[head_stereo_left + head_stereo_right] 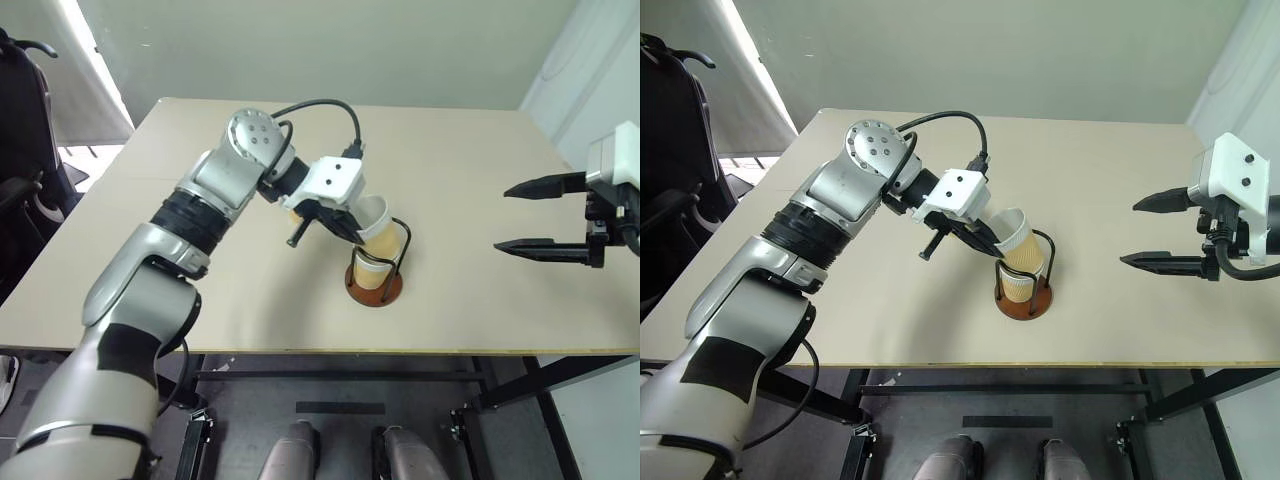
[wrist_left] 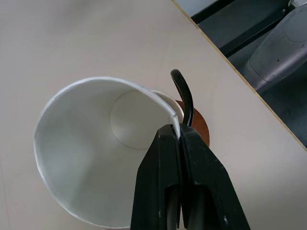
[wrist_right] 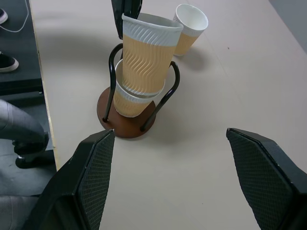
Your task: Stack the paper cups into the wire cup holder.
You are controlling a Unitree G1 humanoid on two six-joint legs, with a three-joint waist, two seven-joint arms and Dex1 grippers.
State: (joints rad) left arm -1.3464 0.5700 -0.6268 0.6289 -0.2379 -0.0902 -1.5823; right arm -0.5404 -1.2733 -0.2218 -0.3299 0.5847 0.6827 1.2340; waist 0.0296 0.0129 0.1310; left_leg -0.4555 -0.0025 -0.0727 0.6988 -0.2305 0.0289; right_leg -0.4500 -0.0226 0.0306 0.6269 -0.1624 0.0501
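The left end effector point(image 2: 180, 139) was clenched on the rim of a paper cup point(image 3: 146, 55), half nested in the cup seated in the wire cup holder point(image 3: 125, 120); next, I judge, release it. The right end effector point(image 1: 527, 215) hung released, well apart from the holder; a third cup point(image 3: 189, 26) stood on the counter point(image 1: 470, 160) just behind it.

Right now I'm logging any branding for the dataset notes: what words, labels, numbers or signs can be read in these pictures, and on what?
None: no readable text in any view.
Paper cups: the one pinched at its rim by the left gripper, the one below it in the wire cup holder, and the third cup on the table bear only a plain wavy embossed pattern, no print.
Right gripper: open, its casing unmarked.
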